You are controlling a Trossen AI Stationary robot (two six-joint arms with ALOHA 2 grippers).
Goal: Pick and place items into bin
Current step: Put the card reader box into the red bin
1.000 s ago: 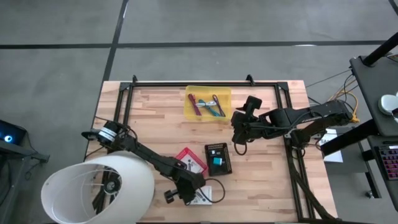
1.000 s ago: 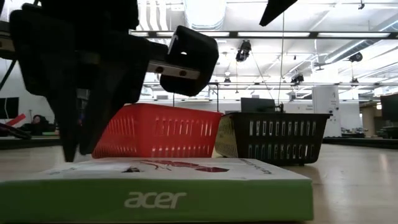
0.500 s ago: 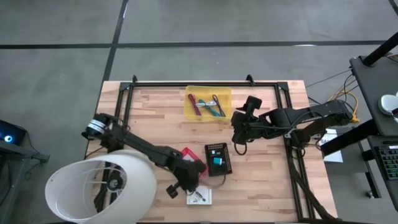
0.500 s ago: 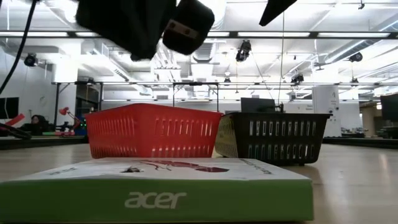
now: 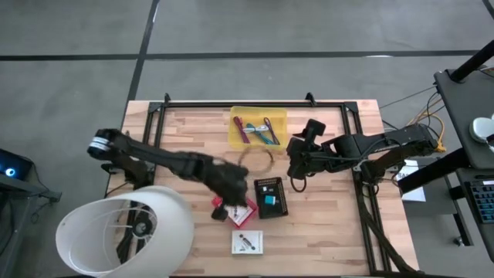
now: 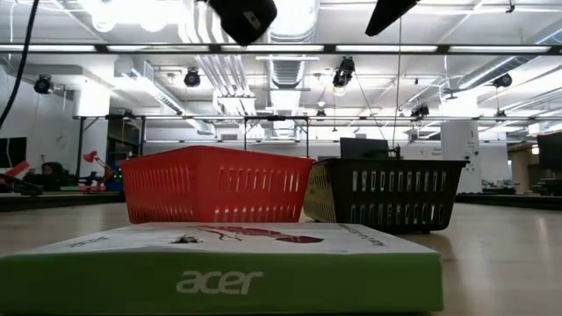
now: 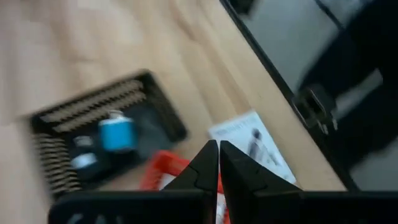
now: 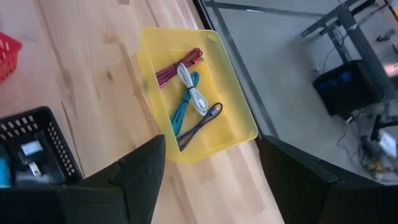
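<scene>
A yellow bin (image 5: 258, 129) sits near the far edge of the wooden table (image 5: 185, 131), just left of the right arm's reach. Inside it lie four cables, counted from the right wrist view — one red (image 8: 178, 66), one white (image 8: 192, 87), one teal (image 8: 183, 108) and one dark purple (image 8: 200, 125) — tangled loosely together.

Toward the middle of the table stand two small baskets side by side, touching or nearly so: one black basket (image 5: 270, 197) holding a blue cube-like piece (image 5: 269, 199) and a smaller pale bit, and one red basket (image 5: 238, 207) on its left. Nearer the front edge, apart from both baskets, lies one white printed card (image 5: 247, 242) with a small dark item on it. A thin loop of the left arm's own cable (image 5: 257, 161) hangs above the wood between the yellow bin and the black basket.

The left gripper (image 7: 217, 163) hangs over the red basket — its two dark fingers are pressed together, with nothing seen between them. In the overhead view that arm is blurred, stretching from the table's left side toward the centre.

The right gripper (image 8: 211, 171) hovers just right of the yellow bin, its two fingers (image 8: 140, 168) spread wide apart and empty.

From table height, the red and black baskets show beyond a green-edged box (image 6: 219, 276) printed with "acer".
</scene>
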